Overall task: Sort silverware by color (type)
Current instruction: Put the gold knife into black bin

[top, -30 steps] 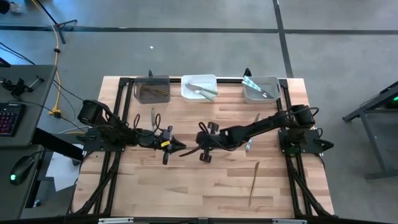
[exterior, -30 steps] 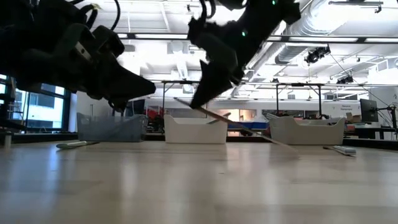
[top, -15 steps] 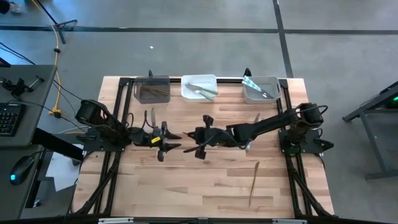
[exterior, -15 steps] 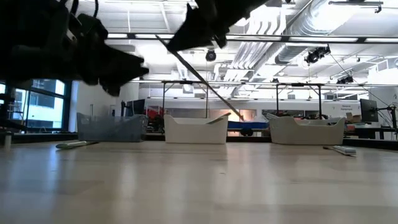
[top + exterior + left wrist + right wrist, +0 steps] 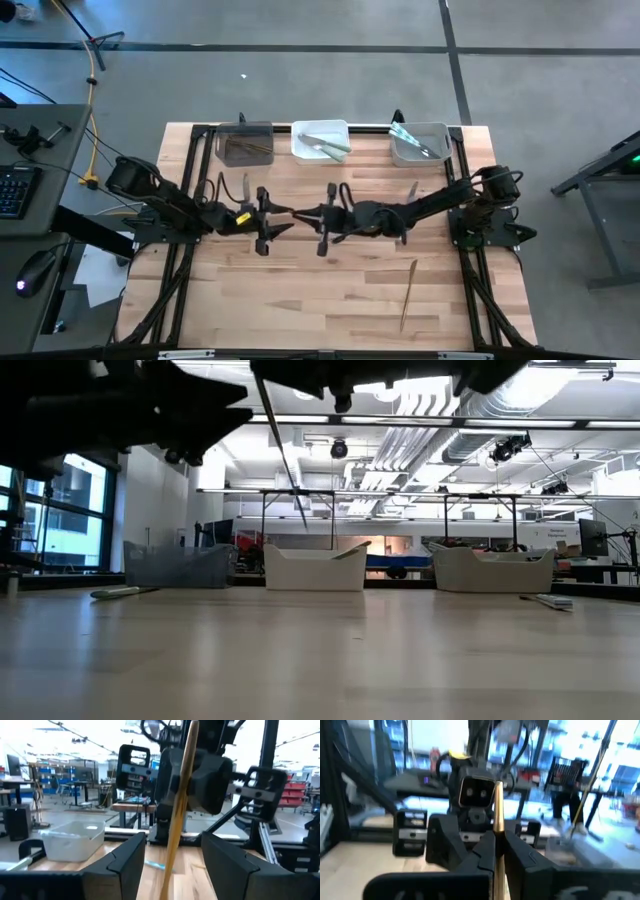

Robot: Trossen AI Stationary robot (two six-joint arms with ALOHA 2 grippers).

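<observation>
Now my right tool (image 5: 318, 217) pinches the bronze utensil (image 5: 176, 827) between my left tool's (image 5: 277, 218) wide fingers; closing off-centre could drop it at bench centre.

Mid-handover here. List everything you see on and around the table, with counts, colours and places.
wooden table: one, light wood, under both arms
dark rectangular bin: one, far edge, left; brown pieces inside, count unclear
white rectangular bin: one, far edge, middle; pale green pieces inside
grey rectangular bin: one, far edge, right; light blue pieces inside
held bronze-handled utensil: one, mid-table, above the surface
loose bronze utensil: one, near right of the table
loose pale utensil: one, beside the left arm
loose light blue utensil: one, beside the right arm
right gripper: shut on the held utensil
left gripper: open, fingers either side of that utensil
</observation>
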